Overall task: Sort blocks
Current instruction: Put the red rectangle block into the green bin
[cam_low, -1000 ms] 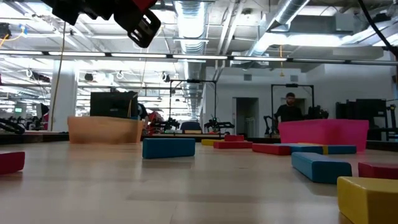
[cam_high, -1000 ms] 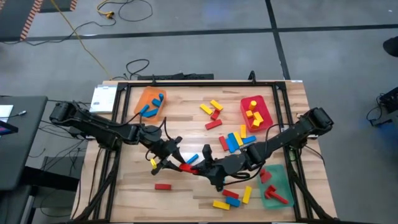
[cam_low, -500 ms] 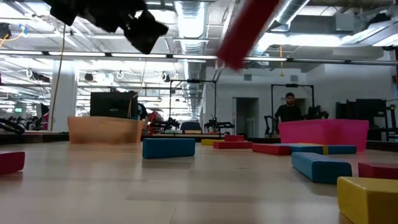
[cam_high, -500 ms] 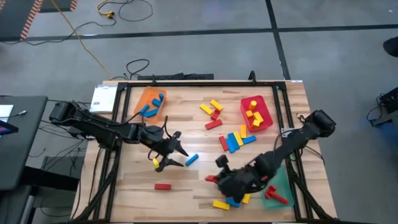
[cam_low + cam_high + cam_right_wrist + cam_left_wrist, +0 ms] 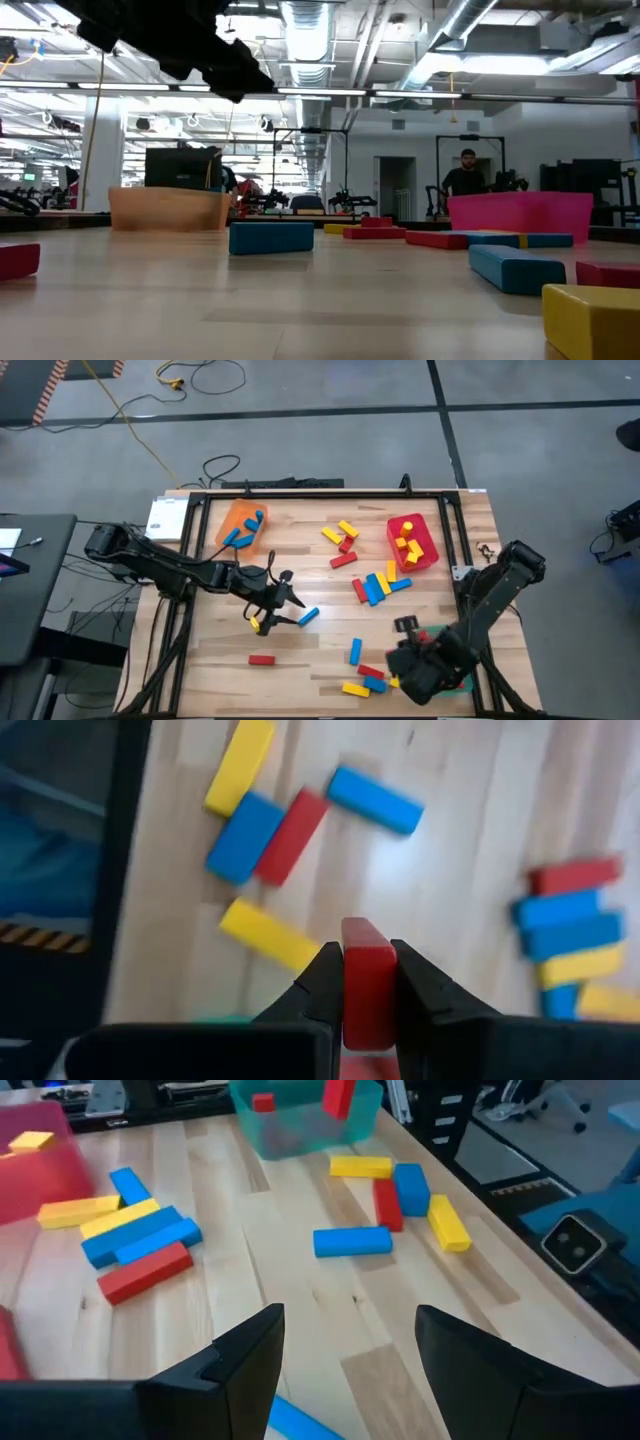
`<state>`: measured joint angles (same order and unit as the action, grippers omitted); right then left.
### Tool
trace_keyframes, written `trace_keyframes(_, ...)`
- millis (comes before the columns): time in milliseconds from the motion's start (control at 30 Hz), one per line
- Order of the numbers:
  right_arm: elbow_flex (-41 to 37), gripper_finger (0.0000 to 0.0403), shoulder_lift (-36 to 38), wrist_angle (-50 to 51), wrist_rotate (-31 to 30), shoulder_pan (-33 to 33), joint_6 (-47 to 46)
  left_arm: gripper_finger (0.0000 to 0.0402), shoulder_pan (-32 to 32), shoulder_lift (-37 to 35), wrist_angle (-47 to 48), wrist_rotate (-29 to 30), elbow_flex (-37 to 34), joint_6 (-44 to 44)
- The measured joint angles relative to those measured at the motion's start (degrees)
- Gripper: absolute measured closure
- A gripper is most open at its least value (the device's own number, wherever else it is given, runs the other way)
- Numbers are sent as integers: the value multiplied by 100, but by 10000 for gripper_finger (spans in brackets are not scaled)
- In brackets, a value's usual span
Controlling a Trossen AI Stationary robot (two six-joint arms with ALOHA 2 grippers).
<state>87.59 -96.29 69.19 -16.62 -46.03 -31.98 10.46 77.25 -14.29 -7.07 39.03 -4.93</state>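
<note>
Red, yellow and blue blocks lie scattered on the wooden table [image 5: 300,560]. One cluster [image 5: 378,585] sits mid-table and another [image 5: 365,680] by the near edge. My right gripper [image 5: 412,632] hovers at the near right beside the green tray [image 5: 458,660], shut on a red block [image 5: 368,982]. My left gripper [image 5: 282,605] [image 5: 345,1370] is open above the table's left-middle. A blue block [image 5: 307,616] lies just off its fingers. In the low view the left arm [image 5: 170,45] shows dark at the top. My right gripper pinches the red block by its two long side faces [image 5: 352,990] between both fingers. The fingers come from above, pointing down at the table, and the block runs along them. The block is lifted clear over the near cluster of blocks.
The orange tray [image 5: 240,525] at the far left holds blue blocks, and the red tray [image 5: 412,542] at the far right holds yellow ones. The green tray [image 5: 300,1110] holds red blocks. More blocks [image 5: 342,540] lie far mid-table, and a lone red one [image 5: 261,659] lies near left. A person [image 5: 465,180] stands far behind.
A second ago both grippers met at the red block in mid-table. The right gripper has carried it off toward the table's near right, up to the green tray. The left gripper no longer has the block and has drawn back slightly toward the far edge.
</note>
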Motion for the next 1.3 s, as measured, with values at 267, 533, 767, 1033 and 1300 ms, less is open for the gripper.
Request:
trace_keyframes(267,0,341,0,415,483,-511,-1530,179,-15,1107,-678,-4,149,-108)
trace_keyframes(533,0,341,18,958,718,-964,-2706,179,-13,1802,-672,-17,777,-388)
trace_keyframes(767,0,341,76,1041,768,-1319,-3583,179,3,2269,-439,-534,1350,-546)
trace_keyframes(1033,-96,341,76,1010,782,-1620,-4393,180,45,2395,585,513,1890,-264)
trace_keyframes(1300,-266,341,76,975,782,-1781,-4884,180,271,2365,1946,806,2198,362)
